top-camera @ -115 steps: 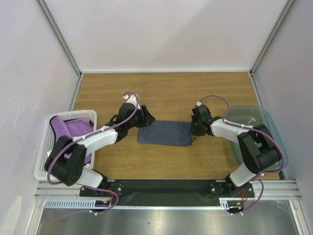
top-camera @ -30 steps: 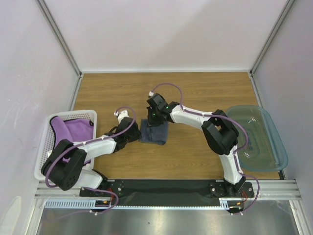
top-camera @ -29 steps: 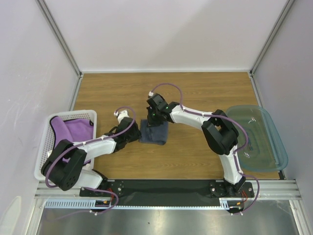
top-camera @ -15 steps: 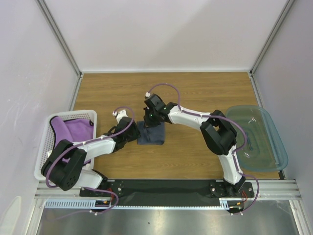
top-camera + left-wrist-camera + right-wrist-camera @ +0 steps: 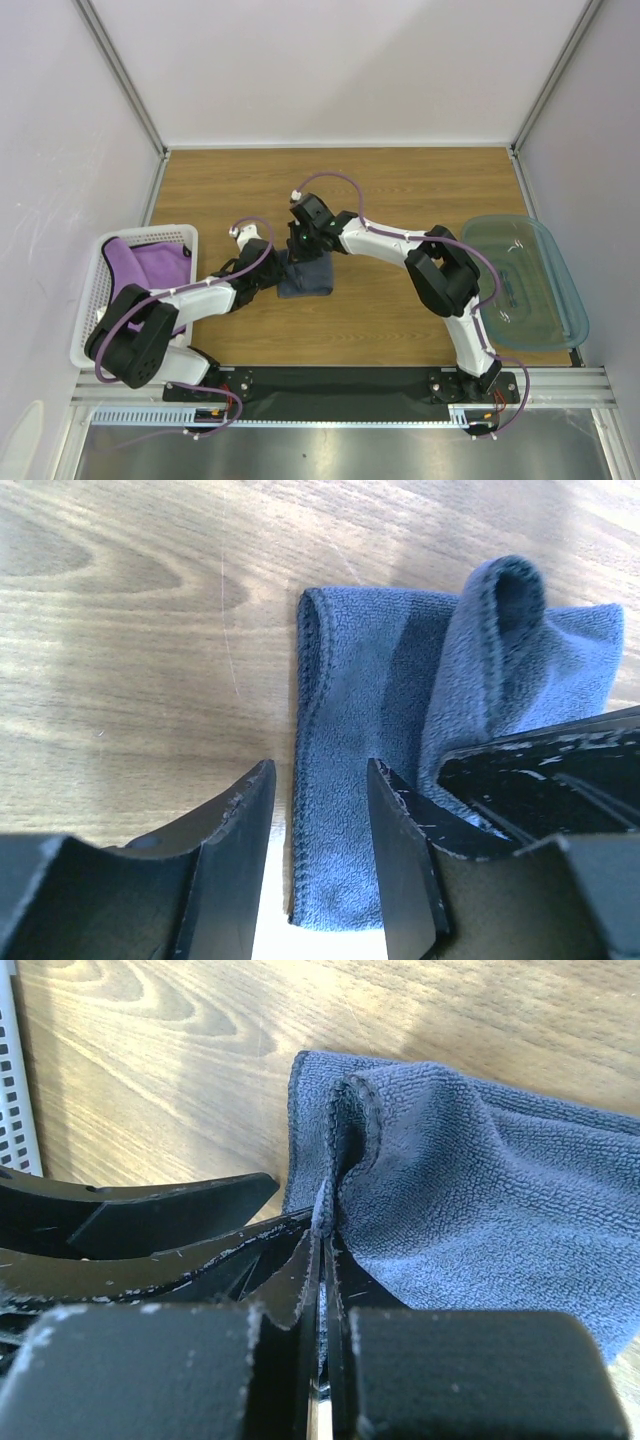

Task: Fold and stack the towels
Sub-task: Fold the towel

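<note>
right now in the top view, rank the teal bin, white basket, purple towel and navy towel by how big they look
1. teal bin and white basket: look alike, so no ranking; the left arm hides part of the basket
2. purple towel, bunched in the basket
3. navy towel, folded small

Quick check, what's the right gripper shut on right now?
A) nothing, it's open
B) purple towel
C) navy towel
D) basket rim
C: in the right wrist view the right gripper is closed with a raised fold of the navy towel pinched between its fingers, while the purple towel lies in the basket.
</note>
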Available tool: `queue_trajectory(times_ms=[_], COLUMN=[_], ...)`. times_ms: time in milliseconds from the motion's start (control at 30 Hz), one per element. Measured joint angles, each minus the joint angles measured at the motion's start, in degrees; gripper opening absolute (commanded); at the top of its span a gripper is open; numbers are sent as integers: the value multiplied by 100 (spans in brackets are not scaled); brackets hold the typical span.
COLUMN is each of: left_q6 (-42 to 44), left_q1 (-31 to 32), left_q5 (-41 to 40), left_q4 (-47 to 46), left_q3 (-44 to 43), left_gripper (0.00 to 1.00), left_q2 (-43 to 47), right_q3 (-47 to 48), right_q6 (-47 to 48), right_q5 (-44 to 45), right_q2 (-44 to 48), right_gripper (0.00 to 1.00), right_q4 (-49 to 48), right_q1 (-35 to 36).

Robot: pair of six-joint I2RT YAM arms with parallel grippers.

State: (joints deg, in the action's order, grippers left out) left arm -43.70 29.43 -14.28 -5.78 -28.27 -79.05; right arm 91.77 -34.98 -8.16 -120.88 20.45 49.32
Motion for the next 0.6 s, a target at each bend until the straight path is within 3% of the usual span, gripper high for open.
queue_trajectory(times_ms=[600], left_q6=[7], left_q1=[-87], left_q5=[177], left_q4=[-321], left_q3=[129], left_gripper=[45], left_q2=[-13], right_q3=[63], right_q6=[-101], right_q5=[-205], right_q2=[-153], right_gripper=[0], right_q4=[-160], right_q1=[7])
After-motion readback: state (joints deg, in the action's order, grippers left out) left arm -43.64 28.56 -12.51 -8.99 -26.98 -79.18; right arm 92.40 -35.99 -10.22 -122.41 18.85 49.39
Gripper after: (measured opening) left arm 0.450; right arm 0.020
